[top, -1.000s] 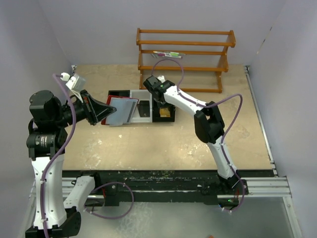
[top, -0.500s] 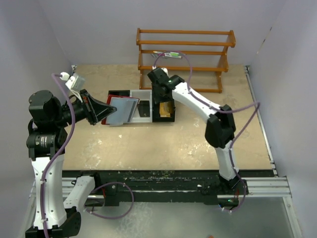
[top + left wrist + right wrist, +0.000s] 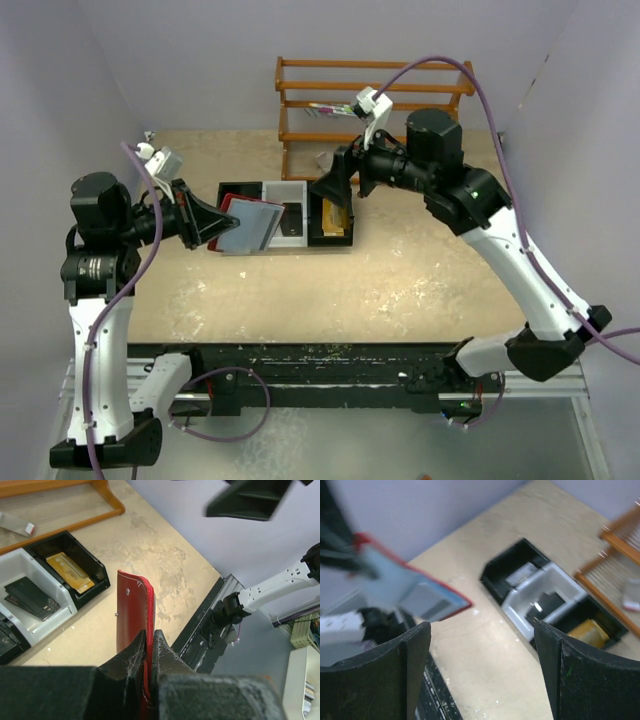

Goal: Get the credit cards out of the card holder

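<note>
Top external view: the left tool is clenched on the left edge of the red leather-like folding card holder. It holds the card holder clear of the sandy worktop, overlapping in view the left part of the black-and-white three-compartment tray. A grey-silver rectangular face shows in the opened holder; whether it is one of the credit cards or only a clear sleeve cannot be told. The right tool hangs above the tray's right end, released and empty, pointing left toward the holder.

Left wrist view: the left tool pinches the card holder, which stands edge-on and upright. A gold-yellow block lies in the tray's black compartment and dark flat pieces lie in the white one.

Right wrist view (blurred): the right tool is spread wide with nothing between the jaws. The card holder is at the left and the tray at the right.

The step in hand appears to be the approach for a card. Align the right tool with the holder's open edge, close on the card alone and not the sleeve, and draw it along the pocket. Hold the left tool firm; a skewed pull may drag the holder loose.
</note>
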`<act>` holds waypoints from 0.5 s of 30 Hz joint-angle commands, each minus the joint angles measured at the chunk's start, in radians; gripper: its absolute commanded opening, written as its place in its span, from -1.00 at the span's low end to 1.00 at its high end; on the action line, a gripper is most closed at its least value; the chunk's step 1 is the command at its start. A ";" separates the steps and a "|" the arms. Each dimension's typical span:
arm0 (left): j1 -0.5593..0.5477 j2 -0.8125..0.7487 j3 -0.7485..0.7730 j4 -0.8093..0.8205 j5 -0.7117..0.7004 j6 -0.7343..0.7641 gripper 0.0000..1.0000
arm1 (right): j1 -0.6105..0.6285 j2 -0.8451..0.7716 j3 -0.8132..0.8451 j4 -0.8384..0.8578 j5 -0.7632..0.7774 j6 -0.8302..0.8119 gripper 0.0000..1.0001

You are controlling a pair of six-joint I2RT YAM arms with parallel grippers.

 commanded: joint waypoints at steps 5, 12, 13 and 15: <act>0.004 0.028 0.018 -0.022 0.180 0.090 -0.95 | 0.033 -0.010 0.014 0.077 -0.572 -0.177 0.96; 0.004 0.018 0.000 -0.015 0.316 0.099 -0.90 | 0.146 0.112 0.138 -0.004 -0.580 -0.248 0.99; 0.004 0.018 -0.002 -0.015 0.334 0.098 -0.90 | 0.160 0.130 0.156 -0.024 -0.570 -0.257 0.97; 0.002 0.019 -0.004 -0.015 0.367 0.096 -0.90 | 0.190 0.165 0.193 -0.066 -0.558 -0.285 0.92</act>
